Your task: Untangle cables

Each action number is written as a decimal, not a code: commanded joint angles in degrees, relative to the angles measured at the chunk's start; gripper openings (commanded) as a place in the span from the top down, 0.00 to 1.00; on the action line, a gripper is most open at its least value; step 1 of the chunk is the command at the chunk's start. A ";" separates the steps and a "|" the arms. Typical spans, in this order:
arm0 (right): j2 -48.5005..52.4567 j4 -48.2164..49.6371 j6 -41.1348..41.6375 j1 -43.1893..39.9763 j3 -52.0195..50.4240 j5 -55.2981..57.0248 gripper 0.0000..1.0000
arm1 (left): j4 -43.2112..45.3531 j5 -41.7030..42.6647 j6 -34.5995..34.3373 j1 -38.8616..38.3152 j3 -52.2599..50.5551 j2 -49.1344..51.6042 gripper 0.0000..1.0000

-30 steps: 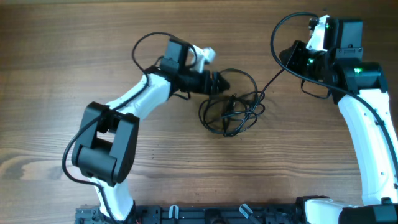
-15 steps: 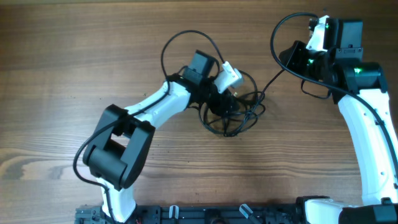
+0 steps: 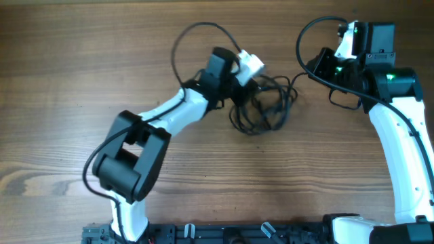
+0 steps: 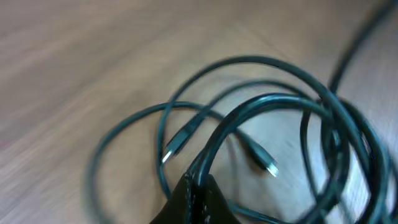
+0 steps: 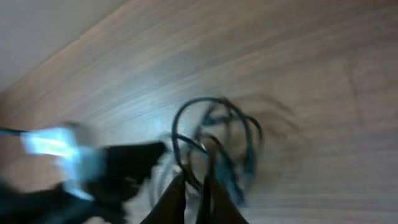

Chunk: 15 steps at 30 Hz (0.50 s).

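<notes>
While the left gripper point(image 4: 193, 185) is closed on one strand, the thin black cables point(image 3: 266, 103) lie in loose, overlapping loops on the wooden table point(image 3: 68, 68), towards its far side. The tangle runs longer left to right, and two silver-tipped plugs point(image 4: 171, 151) splay apart. The left arm point(image 3: 176, 115) covers its left edge. The right gripper point(image 5: 196, 183) has its fingers almost together; whether it holds anything cannot be told.

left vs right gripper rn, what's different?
Left gripper is in the cables, jaws pinching a strand; right gripper is farther off, jaws almost closed. Left wrist view is filled by loops; right sees the tangle from afar. Both have dark jaws.
</notes>
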 commanded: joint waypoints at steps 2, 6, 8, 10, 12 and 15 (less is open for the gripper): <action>-0.94 -0.59 2.56 -0.63 1.60 2.78 0.96 | 0.52 -4.07 -22.18 5.53 0.50 -13.14 0.96; -0.92 -2.01 3.21 -3.58 1.53 2.78 0.96 | -1.88 -6.25 -28.48 9.49 0.50 -22.23 0.96; -0.92 -2.45 3.23 -5.68 1.25 2.73 0.95 | -3.58 -8.63 -28.48 11.41 0.50 -25.31 0.96; -0.44 -3.30 3.10 -8.20 1.22 2.75 0.96 | -6.23 -12.92 -28.48 13.77 0.50 -27.82 0.96; 0.55 -4.04 1.62 -10.60 1.22 2.54 0.96 | -9.25 -15.61 -28.46 17.29 0.50 -29.66 0.96; 3.72 -5.68 -1.18 -13.44 1.22 2.56 0.96 | -14.45 -18.36 -28.50 23.67 0.50 -30.10 0.96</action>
